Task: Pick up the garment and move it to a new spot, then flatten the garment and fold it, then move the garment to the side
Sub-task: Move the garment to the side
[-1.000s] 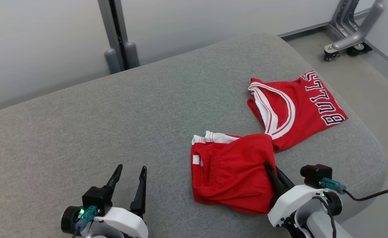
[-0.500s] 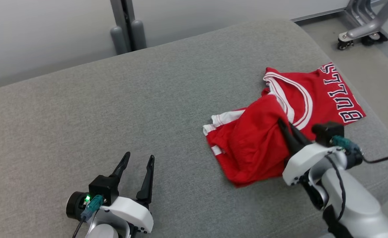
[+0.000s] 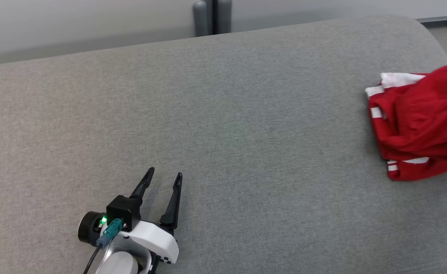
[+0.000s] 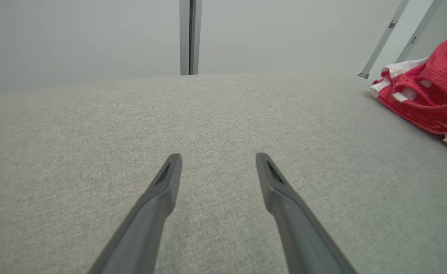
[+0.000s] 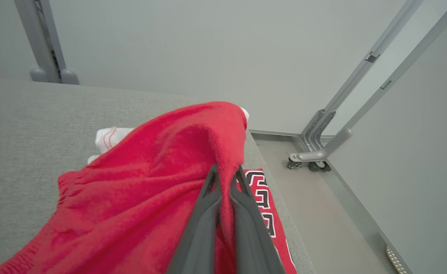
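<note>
- two claws: the left claw (image 3: pixel 165 172) and the right claw (image 5: pixel 227 168).
- two red pieces of cloth: the garment (image 5: pixel 151 182), a pair of shorts with white trim, and a jersey (image 5: pixel 263 201) with black-and-white letters.
- one grey cushion (image 3: pixel 223 114) carries both; one grey post (image 3: pixel 212 17) stands behind it, and one wheeled frame (image 5: pixel 310 156) sits on the floor to the right.
- the right claw is pinched nearly shut on a fold of the garment, with red cloth caught between its fingers; the cloth hangs bunched from the grip and drapes down to the left of the fingers in the right wrist view.
- the jersey lies flat just under and beyond the right claw's tips, at the cushion's right edge.
- the left claw is spread wide and holds nothing, low over bare cushion and well apart from the garment, which sits far to its right.
- a second ago the garment lies flat on the cushion, touching the jersey's near corner, with the right claw at its lower right edge; now it is gathered up and lifted over the jersey.
- the head camera has turned, so the garment shows at the right edge of that view rather than near the middle.
- the left claw stays just as open as before.
</note>
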Motion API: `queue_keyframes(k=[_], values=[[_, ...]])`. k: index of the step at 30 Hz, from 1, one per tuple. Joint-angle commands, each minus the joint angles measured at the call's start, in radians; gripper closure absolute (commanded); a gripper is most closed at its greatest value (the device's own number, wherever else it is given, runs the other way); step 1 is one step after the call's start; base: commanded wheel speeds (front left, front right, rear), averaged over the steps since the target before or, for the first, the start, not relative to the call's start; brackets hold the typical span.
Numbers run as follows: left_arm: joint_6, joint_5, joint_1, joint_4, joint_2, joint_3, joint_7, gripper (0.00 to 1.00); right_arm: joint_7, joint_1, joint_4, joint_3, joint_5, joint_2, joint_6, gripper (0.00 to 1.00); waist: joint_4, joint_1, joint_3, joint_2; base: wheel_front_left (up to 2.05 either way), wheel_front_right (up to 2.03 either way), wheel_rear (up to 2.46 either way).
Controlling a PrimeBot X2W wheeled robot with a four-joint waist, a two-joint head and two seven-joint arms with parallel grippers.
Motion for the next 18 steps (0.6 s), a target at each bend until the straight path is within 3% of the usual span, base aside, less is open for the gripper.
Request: queue_keyframes(k=[1,2,5,8,13,18], values=[[0.0,-0.003,-0.015,-0.004,0.005,0.002,-0.001,0.0,-0.004,-0.011,0.011,-0.019,-0.023,-0.015,0.0,0.48,0.024,0.0,0.009,-0.0001,0.0,0.0,0.0],[0.001,-0.001,-0.014,-0.003,0.005,0.004,-0.001,0.0,-0.004,-0.013,0.022,-0.044,-0.038,-0.028,0.0,0.0,0.03,0.0,0.01,-0.0001,0.0,0.0,0.0],[0.002,0.006,-0.008,0.003,0.004,0.015,-0.001,0.0,-0.004,-0.006,0.023,-0.156,-0.083,-0.06,0.0,0.0,0.039,0.0,0.012,-0.0001,0.0,0.0,0.0],[0.004,0.013,0.0,0.007,0.004,0.032,-0.001,0.0,-0.004,0.026,-0.031,-0.264,-0.144,-0.033,0.0,0.0,0.044,0.0,0.005,-0.0001,0.0,0.0,0.0],[0.015,0.009,0.022,0.006,0.005,0.065,-0.001,0.0,-0.004,0.101,-0.208,-0.375,-0.218,0.081,0.0,0.0,0.055,0.0,-0.025,-0.0001,0.0,0.0,0.0],[0.029,0.006,0.046,0.004,0.005,0.099,-0.001,0.0,-0.004,0.219,-0.379,-0.351,-0.225,0.223,0.0,0.0,0.079,0.0,-0.062,-0.0001,0.0,0.0,0.0]])
